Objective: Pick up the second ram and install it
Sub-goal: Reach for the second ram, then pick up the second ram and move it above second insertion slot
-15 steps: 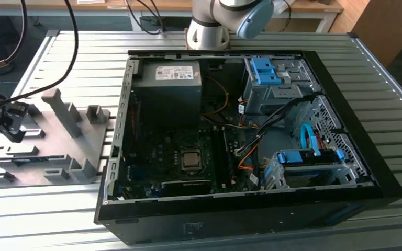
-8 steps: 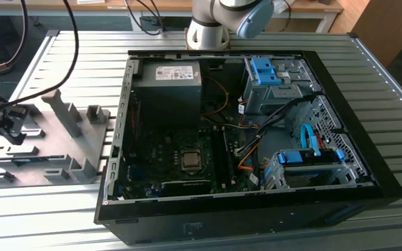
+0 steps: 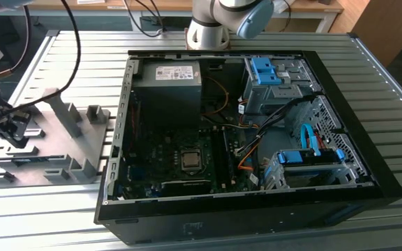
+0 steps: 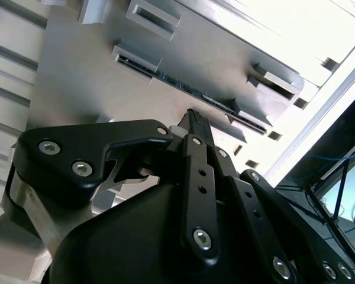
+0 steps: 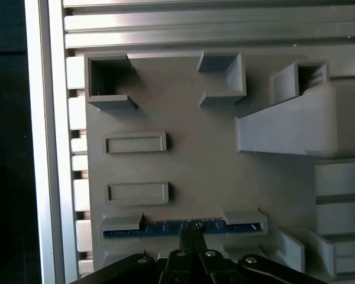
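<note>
Claw [image 5: 189,232]: hangs over the middle of the memory stick, its tip right at the stick's upper edge in the first wrist view. I cannot tell whether it touches or is just clear.
Claw state: shut, with nothing between the fingers. It carries nothing clear of the tray.
Memory stick [image 5: 165,227]: stands on its long edge in a tray slot and is not yet lifted. It shows as a thin dark-blue strip in both wrist views.
Handling: by my judgement it is light, stiff and thin, but brittle. The flat faces are smooth and could slip, and the chips and contact edge are easily damaged.
Where to hold: probably the middle of the upper edge, pinched across the two flat faces with modest force. It should come out straight, so it does not bind in the slot.
End blocks [image 5: 242,216]: two grey holders cap the stick's ends and leave only the middle span bare.
Tray [image 5: 195,171]: a grey plastic plate with two rectangular pockets just beside the stick's slot and taller uprights further off.
Table [image 3: 382,94]: slatted metal, carrying the tray on the exterior view's left.
Computer case [image 3: 355,204]: lies open just beside the tray, on the exterior view's right, with the mainboard [image 3: 187,157] exposed.
</note>
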You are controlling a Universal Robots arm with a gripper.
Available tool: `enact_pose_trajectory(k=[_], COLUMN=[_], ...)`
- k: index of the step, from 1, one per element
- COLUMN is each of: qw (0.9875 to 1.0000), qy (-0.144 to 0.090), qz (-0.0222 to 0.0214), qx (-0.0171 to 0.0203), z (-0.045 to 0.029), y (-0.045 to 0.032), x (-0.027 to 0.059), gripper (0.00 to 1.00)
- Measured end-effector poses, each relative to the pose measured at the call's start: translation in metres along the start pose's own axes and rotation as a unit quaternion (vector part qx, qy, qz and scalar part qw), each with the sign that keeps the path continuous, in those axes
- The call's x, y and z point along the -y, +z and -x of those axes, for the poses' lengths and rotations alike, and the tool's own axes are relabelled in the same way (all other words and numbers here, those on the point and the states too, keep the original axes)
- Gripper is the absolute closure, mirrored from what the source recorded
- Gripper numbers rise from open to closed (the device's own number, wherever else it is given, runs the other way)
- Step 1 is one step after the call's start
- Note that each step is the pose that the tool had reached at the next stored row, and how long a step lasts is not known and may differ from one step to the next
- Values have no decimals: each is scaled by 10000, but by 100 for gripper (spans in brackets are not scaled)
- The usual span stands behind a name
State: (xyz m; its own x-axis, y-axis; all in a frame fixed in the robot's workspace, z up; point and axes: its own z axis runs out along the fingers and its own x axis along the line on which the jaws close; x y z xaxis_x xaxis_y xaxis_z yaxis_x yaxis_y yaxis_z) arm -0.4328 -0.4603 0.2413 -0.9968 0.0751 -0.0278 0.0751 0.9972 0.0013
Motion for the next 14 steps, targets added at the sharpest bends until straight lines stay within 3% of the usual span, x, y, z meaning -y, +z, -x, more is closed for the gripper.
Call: enact_pose_trajectory(k=[7, 14], qw=[10000, 10000], qy=[0, 0], qz=[0, 0], qx=[0, 0], z=[-3, -3], y=[125, 139], x=[5, 5], gripper=[90, 90])
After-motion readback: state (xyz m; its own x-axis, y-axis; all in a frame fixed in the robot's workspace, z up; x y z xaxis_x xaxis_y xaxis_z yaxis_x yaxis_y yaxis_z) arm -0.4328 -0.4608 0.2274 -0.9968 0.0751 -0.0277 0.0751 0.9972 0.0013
